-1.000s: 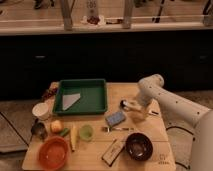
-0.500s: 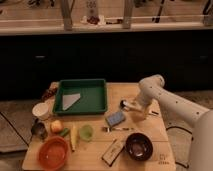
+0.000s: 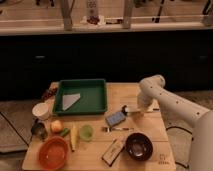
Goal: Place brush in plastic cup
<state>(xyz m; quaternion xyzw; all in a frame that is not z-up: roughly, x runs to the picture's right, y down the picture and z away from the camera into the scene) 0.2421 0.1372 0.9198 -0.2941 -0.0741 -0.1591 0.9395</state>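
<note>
While the arm bends down over the right half of the table (image 3: 120,92), the entries read:
Brush (image 3: 125,108): slim white handle, dark round head. It lies flat just right of the green tray (image 3: 82,111), head toward it.
Gripper (image 3: 136,113): low at the table, fingers closed on the brush handle.
Plastic cup (image 3: 86,132): small, pale green, upright — well left of the brush, near the orange bowl (image 3: 52,152).
Change: fingers stood apart a second ago, now closed — brush head shifted toward the blue sponge, cup unmoved.
</note>
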